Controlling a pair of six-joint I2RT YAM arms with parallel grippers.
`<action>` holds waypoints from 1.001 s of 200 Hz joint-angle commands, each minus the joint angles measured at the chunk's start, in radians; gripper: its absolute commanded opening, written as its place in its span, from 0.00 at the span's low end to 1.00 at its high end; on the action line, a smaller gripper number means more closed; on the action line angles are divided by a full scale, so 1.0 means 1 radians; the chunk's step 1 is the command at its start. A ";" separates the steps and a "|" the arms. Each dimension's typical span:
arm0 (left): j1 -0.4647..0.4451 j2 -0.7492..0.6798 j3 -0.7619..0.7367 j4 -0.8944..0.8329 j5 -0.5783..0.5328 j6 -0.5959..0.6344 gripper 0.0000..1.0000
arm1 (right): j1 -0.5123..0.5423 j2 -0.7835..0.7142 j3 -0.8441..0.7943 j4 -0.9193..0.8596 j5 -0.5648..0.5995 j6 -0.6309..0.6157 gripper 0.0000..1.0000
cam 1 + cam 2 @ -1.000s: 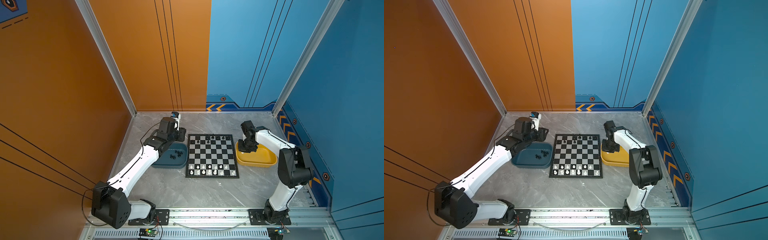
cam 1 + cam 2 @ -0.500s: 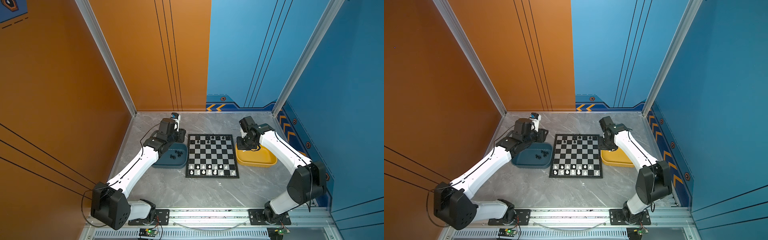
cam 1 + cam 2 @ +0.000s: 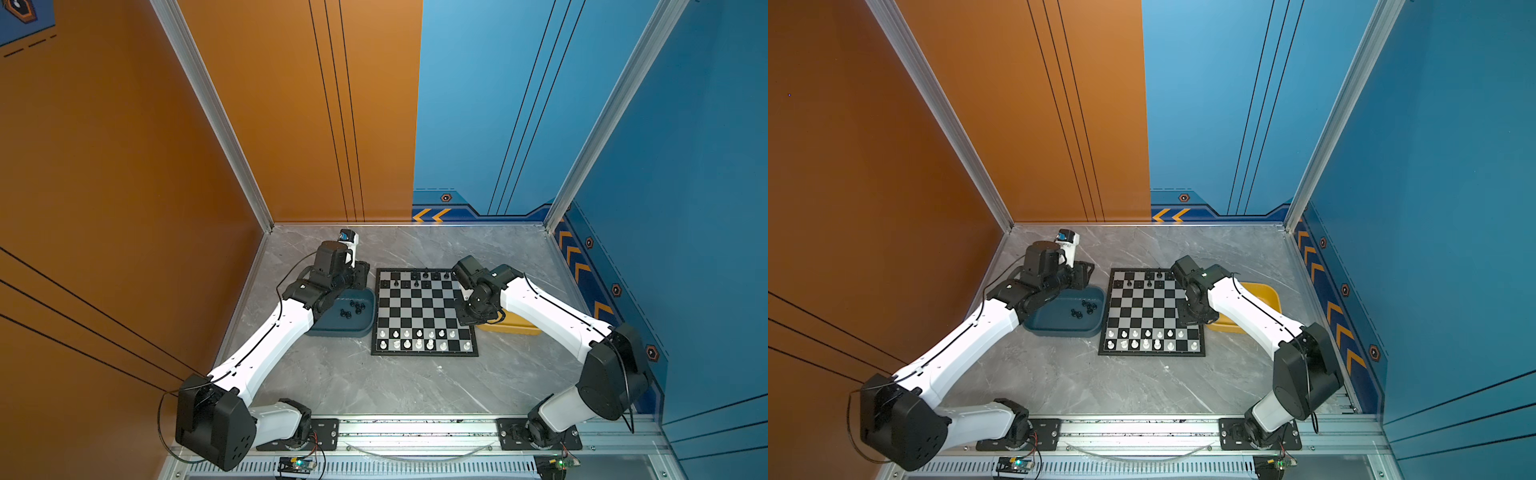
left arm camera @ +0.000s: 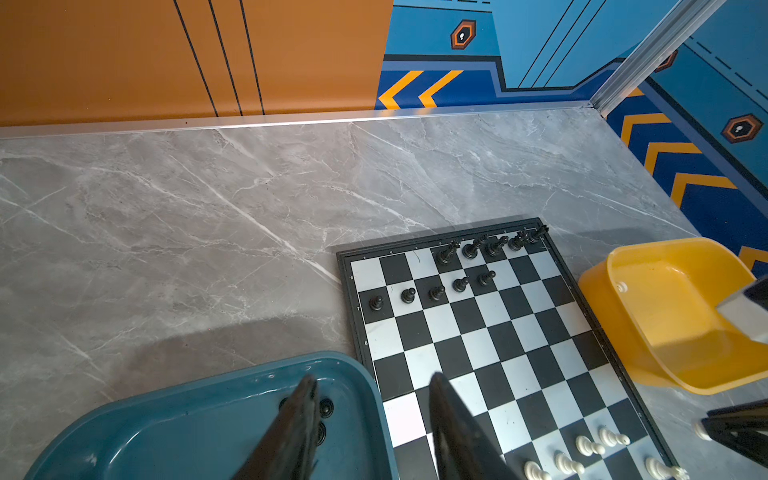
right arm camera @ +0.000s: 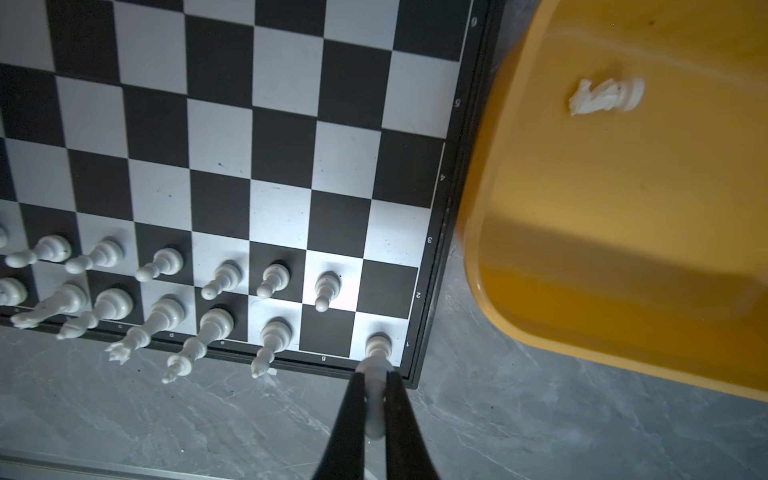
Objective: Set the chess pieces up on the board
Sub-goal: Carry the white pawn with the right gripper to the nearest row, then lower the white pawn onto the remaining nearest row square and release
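One white piece [image 5: 375,411] is clamped in the right gripper [image 5: 376,376], at the board [image 5: 257,137] edge by the corner rook [image 5: 378,345]. The empty pawn square [image 5: 388,286] lies just inboard, likely the target. The left gripper [image 4: 372,378] has its jaws apart and empty, off the board's opposite edge.

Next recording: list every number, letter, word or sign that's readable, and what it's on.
"1" "2" "3" "4" "5" "6": side frame of the black-and-silver chequered chessboard, right wrist view.
"6" "7" "8": opposite side of that frame, left wrist view.
"c" "d" "e" "g": near edge of the frame, faint.
Orange chevrons and hexagon badges on the blue wall: symbols, no words.
Far-edge frame letters: too blurred to read.
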 commanded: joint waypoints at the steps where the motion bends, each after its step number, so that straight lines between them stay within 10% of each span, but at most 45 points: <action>1: 0.006 -0.034 -0.020 0.008 -0.001 0.006 0.46 | 0.004 0.024 -0.036 0.040 0.010 0.037 0.01; 200: 0.003 -0.015 0.008 -0.010 -0.004 0.004 0.46 | 0.005 0.159 -0.117 0.142 0.043 0.051 0.09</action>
